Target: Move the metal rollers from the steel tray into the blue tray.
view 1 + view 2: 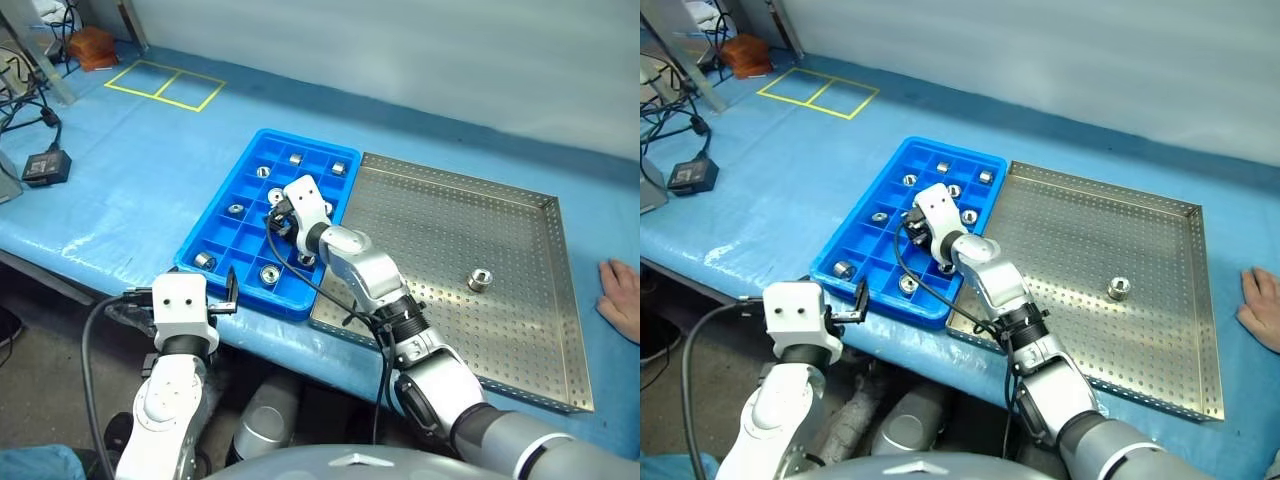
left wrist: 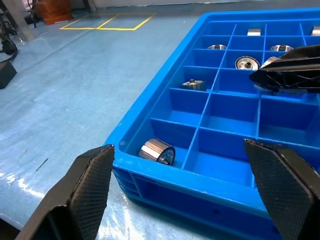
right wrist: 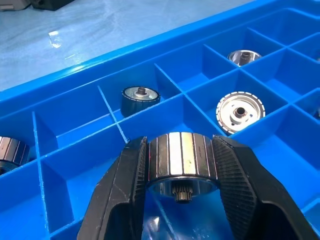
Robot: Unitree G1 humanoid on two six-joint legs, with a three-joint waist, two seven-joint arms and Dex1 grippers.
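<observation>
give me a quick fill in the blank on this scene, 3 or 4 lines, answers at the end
1. The right gripper is shut on a ____.
2. It hangs over the ____ tray.
3. The steel tray holds just ____ roller.
4. The left gripper has its jaws ____.

Missing words: metal roller; blue; one; open

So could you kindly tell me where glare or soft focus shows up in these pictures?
Left wrist view: white glare on the table cover, and the near fingers look soft. Right wrist view: the held roller is sharp and gleams. Head views: the steel tray shines unevenly.
</observation>
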